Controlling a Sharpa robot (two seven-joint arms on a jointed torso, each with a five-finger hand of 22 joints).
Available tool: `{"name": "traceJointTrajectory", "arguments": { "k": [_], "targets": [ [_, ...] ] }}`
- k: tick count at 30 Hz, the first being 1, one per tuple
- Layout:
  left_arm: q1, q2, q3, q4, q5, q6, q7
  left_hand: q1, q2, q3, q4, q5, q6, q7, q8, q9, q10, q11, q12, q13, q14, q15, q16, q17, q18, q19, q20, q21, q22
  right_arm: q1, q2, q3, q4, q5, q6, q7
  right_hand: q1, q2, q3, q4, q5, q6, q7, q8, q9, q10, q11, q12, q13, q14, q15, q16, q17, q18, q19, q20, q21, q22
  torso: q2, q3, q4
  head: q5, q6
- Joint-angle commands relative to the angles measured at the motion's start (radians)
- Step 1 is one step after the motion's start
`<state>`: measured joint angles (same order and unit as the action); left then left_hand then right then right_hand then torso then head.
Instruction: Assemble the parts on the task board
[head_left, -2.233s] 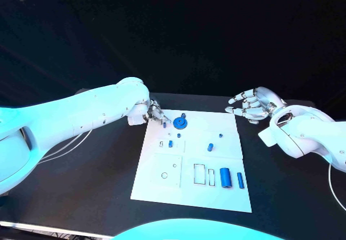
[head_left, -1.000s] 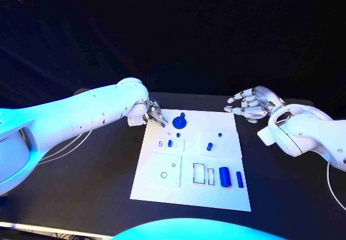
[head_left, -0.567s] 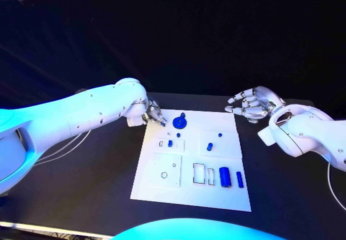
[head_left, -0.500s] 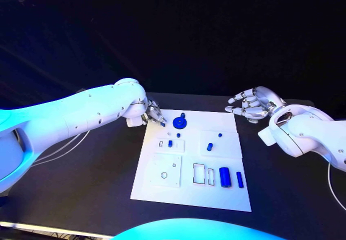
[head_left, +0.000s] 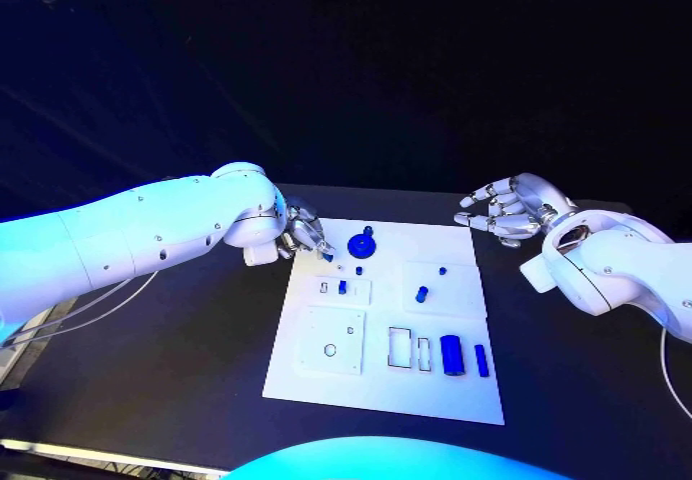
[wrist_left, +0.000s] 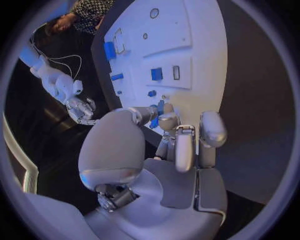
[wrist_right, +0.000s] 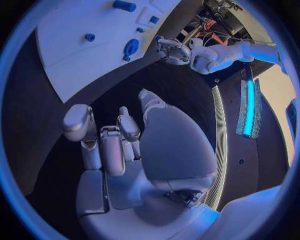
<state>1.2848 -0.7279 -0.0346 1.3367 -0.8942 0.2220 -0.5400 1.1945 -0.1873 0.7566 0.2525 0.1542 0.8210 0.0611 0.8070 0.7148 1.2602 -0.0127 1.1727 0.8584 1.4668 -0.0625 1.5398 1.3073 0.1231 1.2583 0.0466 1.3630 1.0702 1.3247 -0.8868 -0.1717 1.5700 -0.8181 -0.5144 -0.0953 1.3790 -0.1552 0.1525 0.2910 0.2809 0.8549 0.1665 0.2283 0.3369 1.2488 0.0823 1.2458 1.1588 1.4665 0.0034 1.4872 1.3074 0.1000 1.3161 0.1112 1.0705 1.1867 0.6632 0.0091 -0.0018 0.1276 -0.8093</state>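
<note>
Meanwhile left hand (head_left: 303, 236) pinches a small blue part (wrist_left: 154, 121) at the task board (head_left: 433, 390) edge — right hand (head_left: 503, 210) hovers apart, fingers spread.

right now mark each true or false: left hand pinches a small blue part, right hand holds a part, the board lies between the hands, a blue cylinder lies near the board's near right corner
1. The left hand pinches a small blue part. True.
2. The right hand holds a part. False: it holds nothing, fingers apart, off the board's far right corner.
3. The board lies between the hands. True.
4. A blue cylinder lies near the board's near right corner. True.
5. The round blue part sits at the board's near edge. False: it is at the far edge.
</note>
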Motion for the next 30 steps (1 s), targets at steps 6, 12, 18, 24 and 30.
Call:
{"name": "traceJointTrajectory", "arguments": {
  "k": [6, 12, 18, 24, 30],
  "targets": [
    [-0.014, -0.048, 0.0, 0.094, -0.088, -0.06, -0.004, -0.019, -0.024, 0.182, -0.187, 0.032, 0.028, -0.007, -0.005, -0.001, 0.02, -0.006, -0.001, 0.0, 0.088, -0.009, 0.006, 0.206, -0.021, 0.012, -0.004, 0.006, 0.003, -0.001, -0.001, 0.0, -0.001, -0.009, 0.008, 0.004, -0.009, 0.002, 0.003, 0.0, 0.001, -0.007, 0.0, 0.007, -0.001, -0.005, -0.001, -0.005, -0.003, 0.051, 0.003, -0.004, 0.068, 0.015, -0.008, 0.0, -0.006, -0.002, 0.0, -0.0013, -0.0002, 0.01, -0.003],
    [-0.034, -0.075, -0.003, 0.142, -0.121, -0.086, -0.008, -0.025, -0.026, 0.186, -0.192, 0.05, 0.038, -0.008, -0.011, -0.004, 0.03, -0.008, -0.002, 0.005, 0.089, -0.01, 0.007, 0.209, -0.022, 0.016, -0.005, 0.008, 0.008, -0.001, -0.001, 0.0, -0.002, -0.009, 0.007, 0.005, -0.009, 0.002, 0.003, 0.0, 0.001, -0.007, 0.0, 0.007, -0.001, -0.005, -0.001, -0.005, -0.003, 0.051, 0.003, -0.004, 0.068, 0.015, -0.008, 0.0, -0.006, -0.002, 0.001, -0.001, 0.0007, 0.012, -0.006],
    [-0.054, -0.092, -0.004, 0.179, -0.163, -0.109, -0.008, -0.031, -0.029, 0.188, -0.196, 0.067, 0.045, -0.01, -0.015, -0.005, 0.036, -0.009, -0.003, 0.008, 0.089, -0.011, 0.008, 0.209, -0.023, 0.019, -0.007, 0.01, 0.011, -0.001, -0.001, 0.0, -0.003, -0.009, 0.005, 0.005, -0.009, 0.002, 0.004, 0.0, 0.001, -0.008, 0.0, 0.007, -0.001, -0.007, -0.001, -0.007, -0.005, 0.051, 0.003, -0.004, 0.068, 0.015, -0.009, 0.0, -0.007, -0.003, 0.001, -0.0013, 0.0006, 0.014, -0.009],
    [-0.066, -0.097, -0.005, 0.197, -0.198, -0.122, -0.012, -0.033, -0.031, 0.189, -0.198, 0.076, 0.049, -0.01, -0.017, -0.005, 0.04, -0.01, -0.002, 0.012, 0.09, -0.012, 0.009, 0.212, -0.023, 0.02, -0.007, 0.011, 0.013, -0.001, -0.002, 0.0, -0.003, -0.009, 0.005, 0.005, -0.009, 0.002, 0.004, 0.0, 0.001, -0.008, 0.0, 0.007, -0.001, -0.007, -0.001, -0.007, -0.005, 0.051, 0.003, -0.004, 0.068, 0.015, -0.009, 0.0, -0.007, -0.003, 0.001, 0.0001, -0.0007, 0.018, -0.011],
    [-0.078, -0.093, -0.006, 0.197, -0.222, -0.123, -0.016, -0.034, -0.031, 0.189, -0.199, 0.08, 0.05, -0.011, -0.018, -0.005, 0.042, -0.01, 0.0, 0.014, 0.09, -0.012, 0.009, 0.212, -0.023, 0.022, -0.007, 0.012, 0.015, -0.001, -0.001, 0.0, -0.003, -0.009, 0.006, 0.005, -0.01, 0.002, 0.004, 0.0, 0.001, -0.008, -0.001, 0.008, -0.001, -0.007, -0.001, -0.007, -0.006, 0.051, 0.003, -0.004, 0.068, 0.015, -0.008, 0.0, -0.006, -0.002, 0.002, -0.0004, -0.0014, 0.021, -0.012]
  ]
}}
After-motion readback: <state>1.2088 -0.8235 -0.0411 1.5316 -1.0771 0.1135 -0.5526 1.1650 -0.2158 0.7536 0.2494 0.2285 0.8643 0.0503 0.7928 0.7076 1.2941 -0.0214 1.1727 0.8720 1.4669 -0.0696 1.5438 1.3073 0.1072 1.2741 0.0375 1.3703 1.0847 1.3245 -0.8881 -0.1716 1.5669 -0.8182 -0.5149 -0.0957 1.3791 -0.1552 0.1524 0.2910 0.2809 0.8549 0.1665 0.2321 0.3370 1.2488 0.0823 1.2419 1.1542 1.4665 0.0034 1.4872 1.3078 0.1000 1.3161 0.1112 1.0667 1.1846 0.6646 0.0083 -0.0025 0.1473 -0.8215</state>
